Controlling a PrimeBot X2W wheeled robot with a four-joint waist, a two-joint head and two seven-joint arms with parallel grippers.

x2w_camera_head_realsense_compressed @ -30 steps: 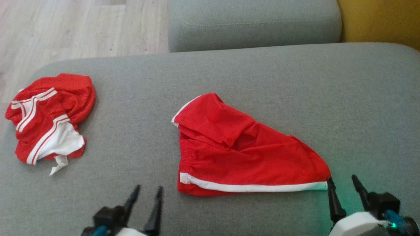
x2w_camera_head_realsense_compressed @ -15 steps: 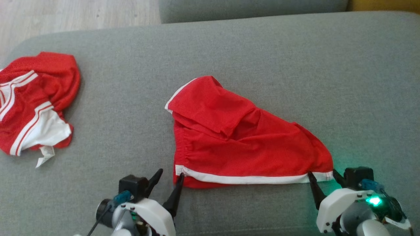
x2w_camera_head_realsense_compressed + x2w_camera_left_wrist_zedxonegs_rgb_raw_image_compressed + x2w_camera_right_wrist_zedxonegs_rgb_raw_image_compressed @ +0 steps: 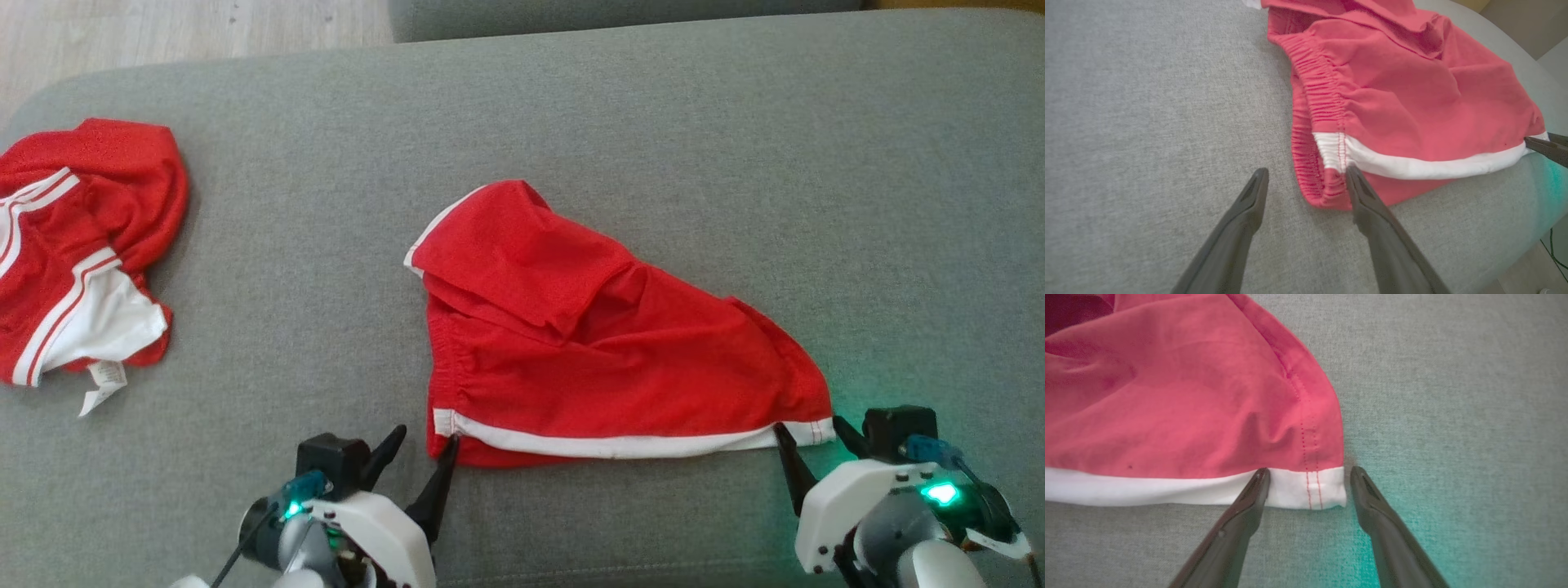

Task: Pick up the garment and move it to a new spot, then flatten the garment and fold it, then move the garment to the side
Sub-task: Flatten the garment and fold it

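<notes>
Left claw: The left claw (image 3: 426, 437) is at the near edge of the grey couch seat (image 3: 653, 122). Its two fingers are wide apart. It holds nothing.
Left claw and shorts: The near left corner of the red shorts (image 3: 604, 359) sits between its fingers. In the left wrist view, one finger tip touches the end of the white stripe (image 3: 1412, 165). The other finger is over bare couch.
Right claw: The right claw (image 3: 808, 426) is at the near right. Its fingers are wide apart too, with nothing held. A green light (image 3: 939, 494) glows on it.
Right claw and shorts: In the right wrist view, the right end of the white stripe lies between the finger tips. One tip touches the stripe. The other is just beside the corner, on the couch.
Shorts: They lie in the middle of the couch seat. The white stripe runs along the near edge. The far left part is folded over on top.
Other clothes: A bunched pile of red and white clothes (image 3: 73, 245) lies at the far left, well apart from the shorts. A small white tag (image 3: 102, 384) sticks out of it.
Far away: A grey back cushion (image 3: 612, 12) and a wood floor (image 3: 163, 33) are past the seat.
</notes>
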